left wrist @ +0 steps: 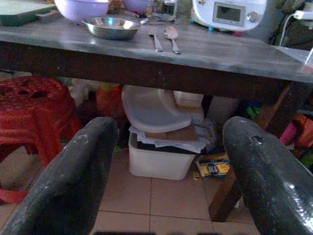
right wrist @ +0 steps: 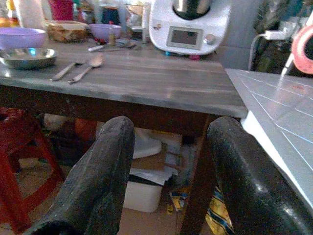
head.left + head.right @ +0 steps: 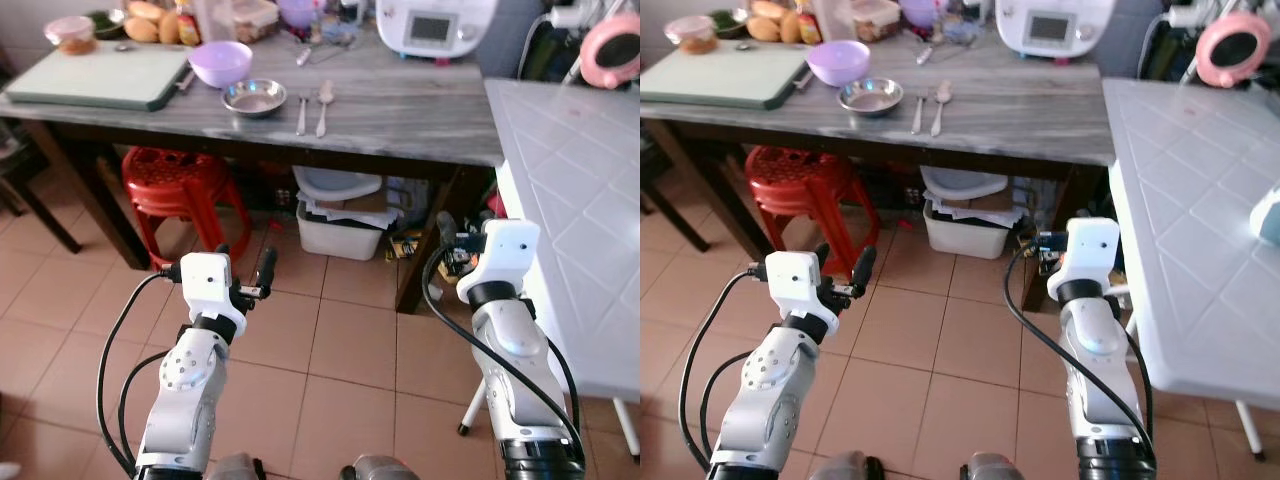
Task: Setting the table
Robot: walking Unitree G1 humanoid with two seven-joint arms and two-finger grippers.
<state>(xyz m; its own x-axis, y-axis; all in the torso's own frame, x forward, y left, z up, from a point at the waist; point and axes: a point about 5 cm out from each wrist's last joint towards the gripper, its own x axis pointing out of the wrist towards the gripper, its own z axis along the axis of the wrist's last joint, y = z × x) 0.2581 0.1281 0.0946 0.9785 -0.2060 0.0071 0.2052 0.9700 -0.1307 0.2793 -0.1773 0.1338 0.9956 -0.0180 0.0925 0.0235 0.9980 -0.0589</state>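
1. The fork (image 3: pixel 302 112) and spoon (image 3: pixel 324 104) are laid side by side on the table (image 3: pixel 420 120), just right of the steel bowl (image 3: pixel 254 97), long axes running away from the robot.
2. Both are placed well ahead of and above the grippers; the left gripper (image 3: pixel 242 268) is judged nearer.
3. The left gripper is spread, nothing held.
4. The right gripper (image 2: pixel 166 171) is likewise spread and empty, below the table's edge.

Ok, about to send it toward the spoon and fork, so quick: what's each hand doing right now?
Left hand: open, holding nothing, low over the floor tiles.
Right hand: open, holding nothing.
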